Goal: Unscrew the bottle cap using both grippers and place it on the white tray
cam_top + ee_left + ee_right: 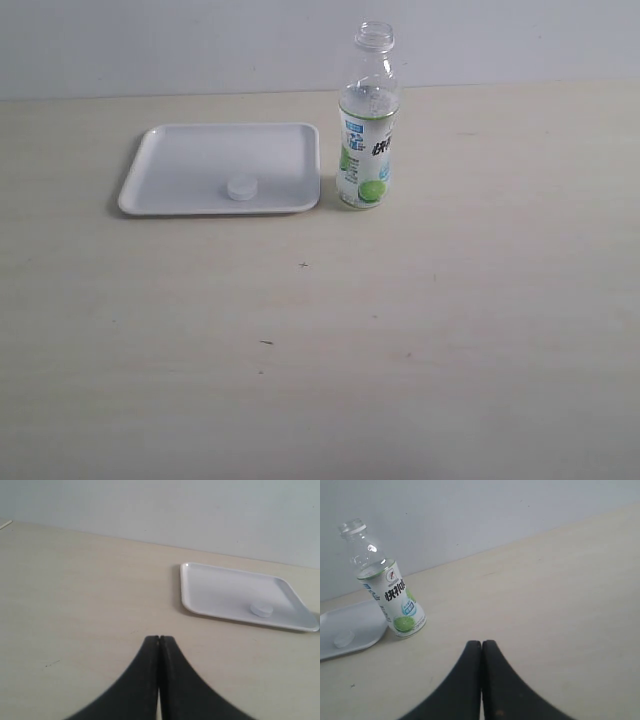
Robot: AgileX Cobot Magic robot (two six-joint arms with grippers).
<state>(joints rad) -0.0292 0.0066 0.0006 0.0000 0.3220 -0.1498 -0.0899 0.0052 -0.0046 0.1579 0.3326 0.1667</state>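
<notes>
A pale wood-grain surface (400, 350) met a plain light wall (200, 40). In the exterior view the white tray (180, 150) lay at about ten o'clock from the middle. The open bottle (366, 150) stood upright just beside the tray's three o'clock edge. The cap (241, 188) sat on the tray, toward its five o'clock rim. That view showed neither claw. The left wrist view caught tray and cap only; the right wrist view added the bottle. The left claw (159, 639) and right claw (481, 643) were each pressed together, holding nothing.
</notes>
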